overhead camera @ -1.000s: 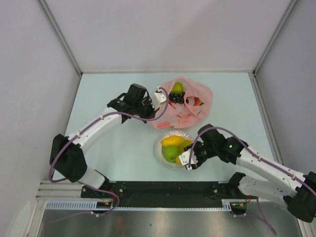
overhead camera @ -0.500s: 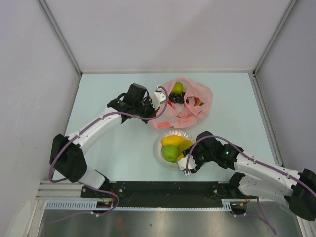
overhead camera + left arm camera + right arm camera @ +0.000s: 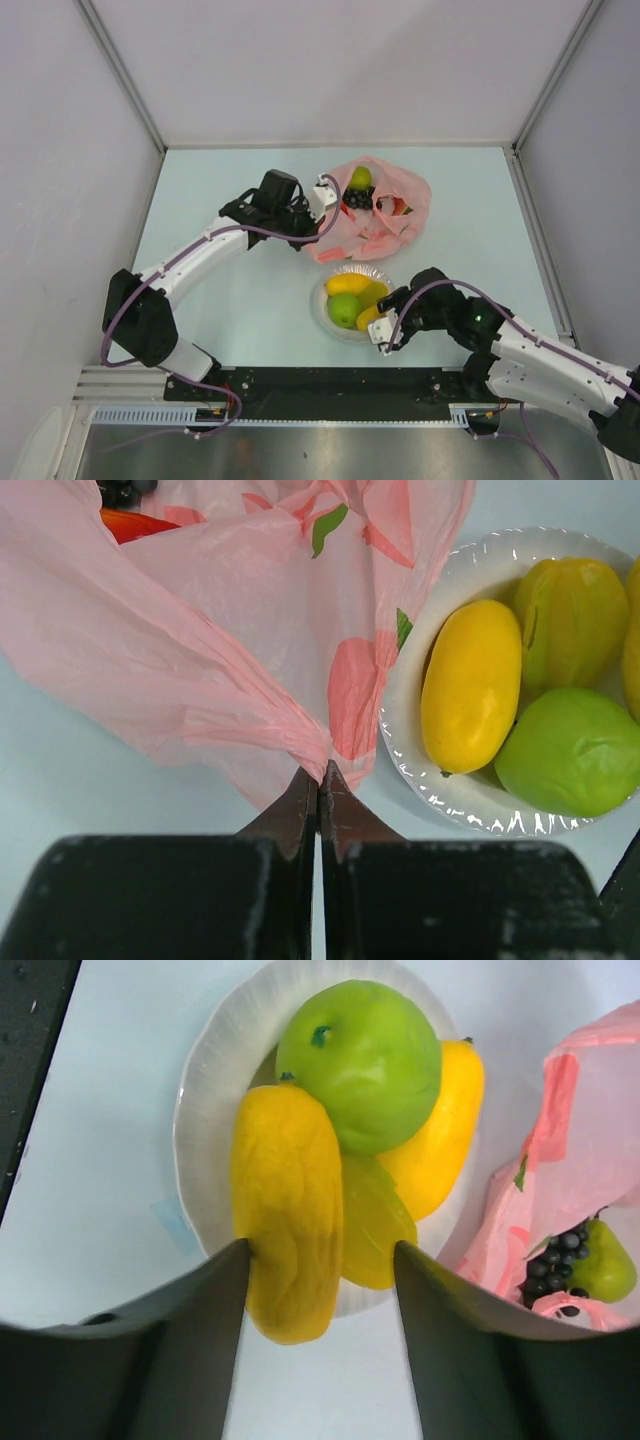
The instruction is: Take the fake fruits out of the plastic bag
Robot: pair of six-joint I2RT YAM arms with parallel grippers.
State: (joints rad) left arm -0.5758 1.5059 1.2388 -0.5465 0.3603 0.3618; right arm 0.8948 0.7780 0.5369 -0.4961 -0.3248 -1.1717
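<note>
In the top view, you see the plastic bag (image 3: pixel 412 195) on the table (image 3: pixel 230 290), at 12 o'clock from the white plate (image 3: pixel 318 305) and just beside it. The left gripper (image 3: pixel 325 195) is at the bag's 9 o'clock edge. Inside the open bag lie a green pear-shaped fruit (image 3: pixel 359 178), a grape bunch (image 3: pixel 356 198) and a red piece (image 3: pixel 400 207). On the plate are a green apple (image 3: pixel 345 310), a yellow fruit (image 3: pixel 348 284) and an oblong fruit (image 3: pixel 369 317). The right gripper (image 3: pixel 383 320) is at the plate's 4 o'clock side.

In the left wrist view, the left gripper (image 3: pixel 320 780) has its jaws pressed together, and they pinch a gathered fold of the plastic bag (image 3: pixel 230 630). The white plate (image 3: pixel 400 740) is at 3 o'clock from the bag, with the yellow fruit (image 3: pixel 470 685) and the green apple (image 3: pixel 570 750) in it.

In the right wrist view, the right gripper (image 3: pixel 320 1250) has its jaws spread. The oblong fruit (image 3: pixel 288 1210) lies between them on the white plate (image 3: pixel 200 1110), close to one finger and apart from the other. The green apple (image 3: pixel 360 1060) is at 12 o'clock from it. The plastic bag (image 3: pixel 590 1140) with the grape bunch (image 3: pixel 555 1260) is at 3 o'clock.
</note>
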